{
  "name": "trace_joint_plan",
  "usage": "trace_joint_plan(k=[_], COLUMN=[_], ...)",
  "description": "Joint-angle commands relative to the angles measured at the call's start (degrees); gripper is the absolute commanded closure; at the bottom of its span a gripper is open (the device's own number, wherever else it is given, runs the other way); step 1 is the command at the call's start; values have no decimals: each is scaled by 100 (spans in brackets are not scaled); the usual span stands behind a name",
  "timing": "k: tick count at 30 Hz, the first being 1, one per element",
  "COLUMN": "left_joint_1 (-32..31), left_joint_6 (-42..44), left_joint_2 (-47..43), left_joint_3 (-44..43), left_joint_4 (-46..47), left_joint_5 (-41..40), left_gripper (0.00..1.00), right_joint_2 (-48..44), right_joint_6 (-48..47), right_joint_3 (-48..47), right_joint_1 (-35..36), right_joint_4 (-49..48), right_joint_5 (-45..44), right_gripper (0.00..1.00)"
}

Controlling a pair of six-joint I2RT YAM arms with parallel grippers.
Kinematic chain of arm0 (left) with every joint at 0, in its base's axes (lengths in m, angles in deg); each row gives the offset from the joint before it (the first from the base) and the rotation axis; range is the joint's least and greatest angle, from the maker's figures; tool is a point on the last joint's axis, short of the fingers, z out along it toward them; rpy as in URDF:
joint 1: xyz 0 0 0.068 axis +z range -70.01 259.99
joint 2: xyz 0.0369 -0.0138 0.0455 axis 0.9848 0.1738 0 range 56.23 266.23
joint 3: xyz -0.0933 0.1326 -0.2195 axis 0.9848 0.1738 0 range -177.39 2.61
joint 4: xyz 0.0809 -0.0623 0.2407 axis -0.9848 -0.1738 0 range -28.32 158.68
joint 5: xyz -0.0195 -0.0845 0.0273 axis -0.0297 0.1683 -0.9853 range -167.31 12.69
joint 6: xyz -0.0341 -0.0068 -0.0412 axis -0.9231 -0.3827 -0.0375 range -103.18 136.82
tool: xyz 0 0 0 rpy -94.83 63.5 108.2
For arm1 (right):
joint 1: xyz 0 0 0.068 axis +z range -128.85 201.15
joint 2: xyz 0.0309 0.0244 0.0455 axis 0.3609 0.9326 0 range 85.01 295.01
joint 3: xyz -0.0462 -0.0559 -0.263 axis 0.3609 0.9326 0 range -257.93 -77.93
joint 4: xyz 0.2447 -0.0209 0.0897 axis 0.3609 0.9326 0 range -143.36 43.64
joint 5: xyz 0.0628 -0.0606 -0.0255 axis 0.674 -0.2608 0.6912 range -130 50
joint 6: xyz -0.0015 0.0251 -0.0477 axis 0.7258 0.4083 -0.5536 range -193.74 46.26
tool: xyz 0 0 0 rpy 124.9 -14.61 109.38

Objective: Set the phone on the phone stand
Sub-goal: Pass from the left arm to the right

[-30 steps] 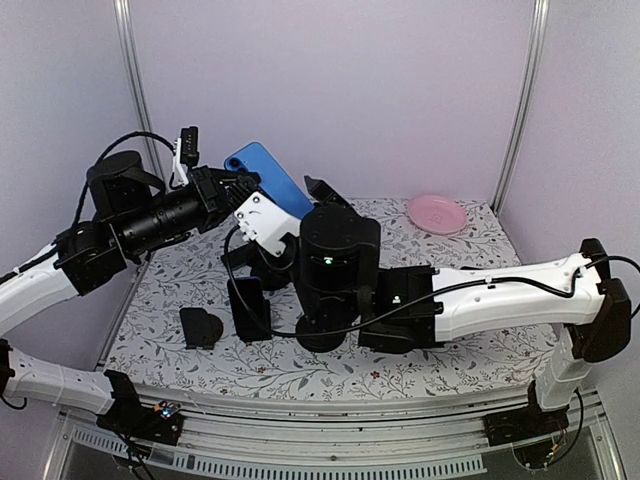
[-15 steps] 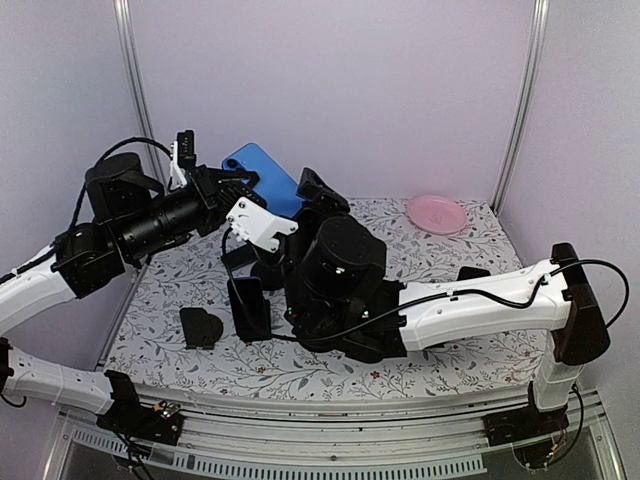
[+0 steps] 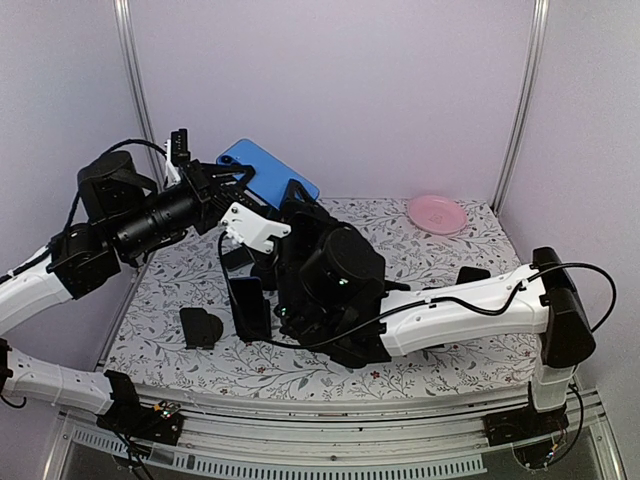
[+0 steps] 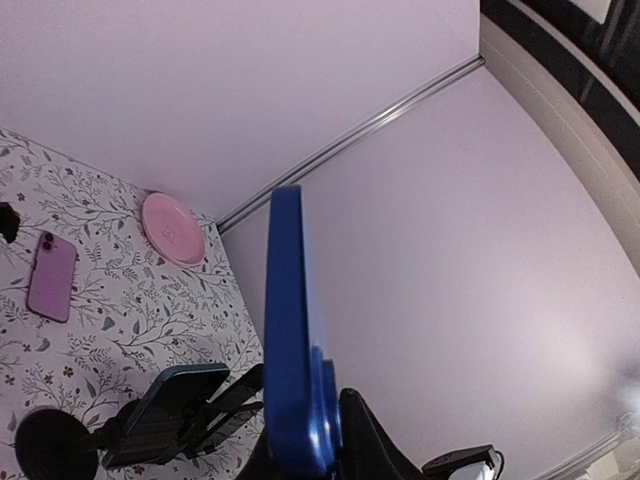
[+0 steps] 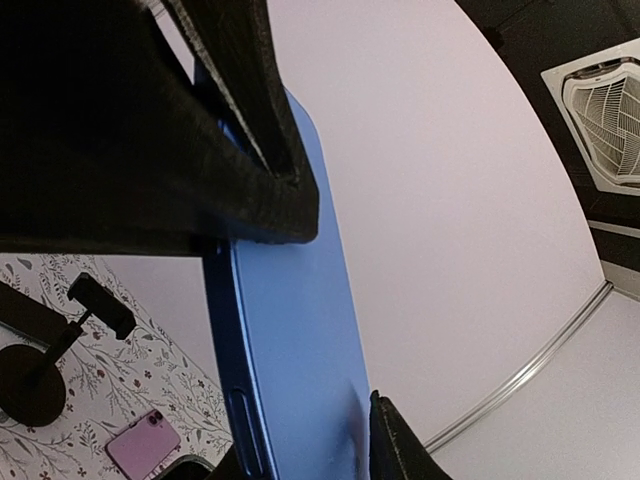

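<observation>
Blue phone [image 3: 268,172] up high: smooth back with a soft satin sheen, and a glossier rim. The table cover [image 3: 440,260] looks matt, a printed floral sheet, cloth or paper I can't say. Pink plate [image 3: 436,213]: smooth, plastic-looking, with a faint shine. The white arm shells [image 3: 470,300] are glossy plastic and the black joint housings [image 3: 340,270] are duller. Frame posts [image 3: 522,100] are brushed metal. The black stand [image 3: 200,327] is matt.

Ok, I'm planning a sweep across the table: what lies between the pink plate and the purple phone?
Nothing. In the left wrist view, only bare floral tablecloth shows between the pink plate and the purple phone.
</observation>
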Motion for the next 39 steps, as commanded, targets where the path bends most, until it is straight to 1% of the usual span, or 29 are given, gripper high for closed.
trace_joint_plan(k=[1,4,5,8,11,12,14,16,18,21,22,24,25,28,29,30,32,34,36,39], left_joint_1=[-81,-85,-90,-82,-86,-90,-83,-84,-83,-77,-74,-74,-73,-56,-50,-40,-25,14,76,177], left_joint_6=[-62,-119,-149,-175,-153,-137,-35,63,184,402,476,638,714,964,1034,1149,1332,1509,1684,1973], left_joint_2=[-166,-200,-219,-242,-244,-241,-226,-216,-222,-237,-242,-241,-249,-264,-268,-276,-287,-320,-371,-483], left_joint_3=[-123,-53,-35,-1,-9,-19,-60,-111,-135,-194,-220,-296,-321,-383,-408,-436,-492,-546,-578,-586], left_joint_4=[220,253,260,307,347,368,377,341,350,339,310,242,208,163,131,112,33,-70,-176,-324], left_joint_5=[39,47,44,64,96,109,143,147,153,172,170,159,150,175,189,202,227,238,272,292], left_gripper=[100,100,100,100,100,100,99,84,73,57,53,45,40,29,25,20,13,9,6,3], right_joint_2=[173,263,296,454,613,647,646,565,407,33,-144,-393,-505,-836,-933,-1025,-1207,-1455,-1746,-2173], right_joint_6=[-683,-979,-1170,-1818,-2409,-2620,-2732,-2616,-2344,-1279,-697,143,755,2154,3015,3545,5154,6061,6647,7378], right_joint_3=[-221,-242,-255,-321,-427,-468,-506,-503,-451,-294,-237,-184,-188,-317,-418,-555,-878,-865,-732,-499], right_joint_1=[-146,-152,-158,-170,-177,-177,-184,-180,-180,-181,-179,-179,-178,-178,-191,-199,-248,-328,-425,-622], right_joint_4=[-696,-1127,-1307,-2106,-2762,-2900,-2960,-2881,-2542,-1378,-920,25,503,2602,3383,4168,5533,6086,6306,6493], right_joint_5=[-99,-95,-98,-91,-61,-56,-64,-87,-120,-152,-145,-98,-66,186,346,544,1182,1799,2412,3323], right_gripper=[73,80,85,94,97,97,98,98,98,98,98,98,98,98,98,98,98,98,98,98])
